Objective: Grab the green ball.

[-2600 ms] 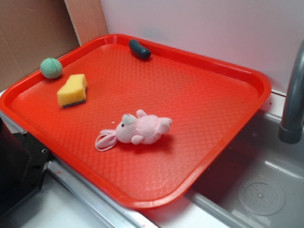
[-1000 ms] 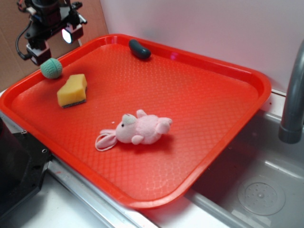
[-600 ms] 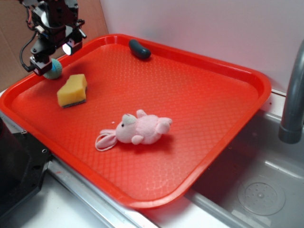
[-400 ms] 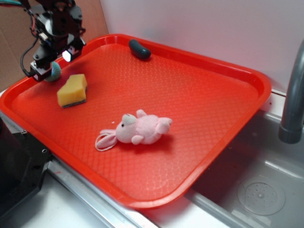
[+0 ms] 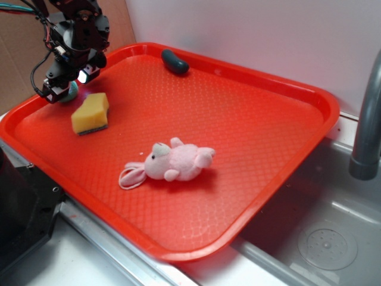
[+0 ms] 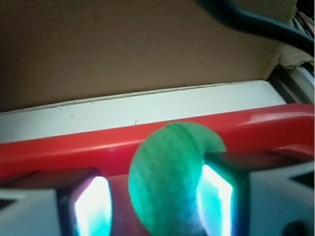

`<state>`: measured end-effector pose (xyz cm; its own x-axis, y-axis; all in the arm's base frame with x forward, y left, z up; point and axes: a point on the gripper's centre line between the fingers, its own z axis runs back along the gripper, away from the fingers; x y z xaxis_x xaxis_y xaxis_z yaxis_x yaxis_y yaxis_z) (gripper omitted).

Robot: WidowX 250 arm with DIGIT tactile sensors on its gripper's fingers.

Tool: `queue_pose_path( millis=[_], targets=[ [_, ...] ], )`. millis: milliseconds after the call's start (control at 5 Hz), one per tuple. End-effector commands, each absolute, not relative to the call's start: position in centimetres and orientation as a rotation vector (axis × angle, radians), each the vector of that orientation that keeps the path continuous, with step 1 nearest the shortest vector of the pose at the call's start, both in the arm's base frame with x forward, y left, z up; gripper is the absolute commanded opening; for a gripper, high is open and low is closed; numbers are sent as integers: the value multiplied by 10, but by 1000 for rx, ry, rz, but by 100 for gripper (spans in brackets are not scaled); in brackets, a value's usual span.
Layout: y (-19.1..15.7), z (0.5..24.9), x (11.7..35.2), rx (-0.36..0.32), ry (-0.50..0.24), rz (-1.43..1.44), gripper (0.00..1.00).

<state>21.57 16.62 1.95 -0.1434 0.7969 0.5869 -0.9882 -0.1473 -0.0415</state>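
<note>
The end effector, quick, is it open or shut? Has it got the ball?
End effector: open around the green ball. One finger touches it, the other has a gap, so it is not gripped yet.

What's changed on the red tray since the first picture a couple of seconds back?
The gripper came in from the upper left and came down over the green ball, which now sits between its fingers; the right one looks to touch it, the left shows a gap. The ball barely shifted, if at all. The yellow sponge, pink plush bunny, dark green object and tray stayed put.
</note>
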Motion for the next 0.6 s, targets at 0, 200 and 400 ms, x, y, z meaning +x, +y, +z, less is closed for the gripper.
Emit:
queue_pose_path(
  millis=[0, 200, 400],
  targets=[
    [171, 42, 206, 459, -533, 1670, 0],
    [169, 46, 206, 440, -538, 1645, 0],
    [165, 54, 209, 430, -556, 1612, 0]
  ],
)
